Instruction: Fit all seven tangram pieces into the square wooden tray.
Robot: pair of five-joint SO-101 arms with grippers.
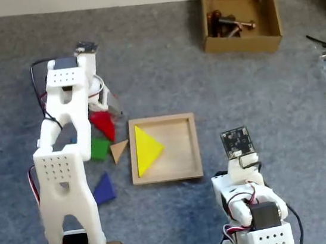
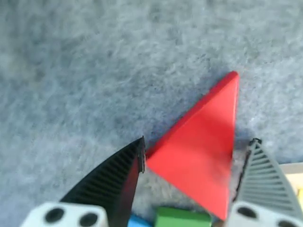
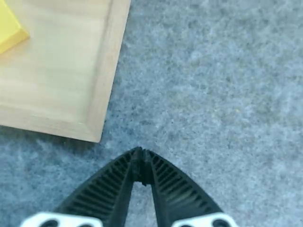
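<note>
While the yellow triangle (image 1: 147, 149) already lies inside the square wooden tray (image 1: 194, 145) at centre frame in the high view, the other visible pieces sit on the grey carpet (image 1: 142, 52) just left of it. A red triangle (image 1: 104, 125) is uppermost, a green piece (image 1: 99, 148) and a small tan triangle (image 1: 118, 150) are below it, and a blue piece (image 1: 104, 189) is lowest. The left arm (image 1: 63, 141) runs up the left of the frame and ends over the red one. The right arm (image 1: 254, 218) sits at lower right, beyond the tray, so the left is nearer.

From the left wrist view, the left gripper (image 2: 199, 142) is spread wide, with the red triangle flat on the carpet between its fingers. The dark finger is at the triangle's left corner and the pale one just beside its long right edge, which runs up the frame. Smooth and thin, it may slip when pinched.

From the right wrist view, the right gripper (image 3: 142, 153) is pinched together on nothing, over carpet near the tray's corner at upper left.
</note>
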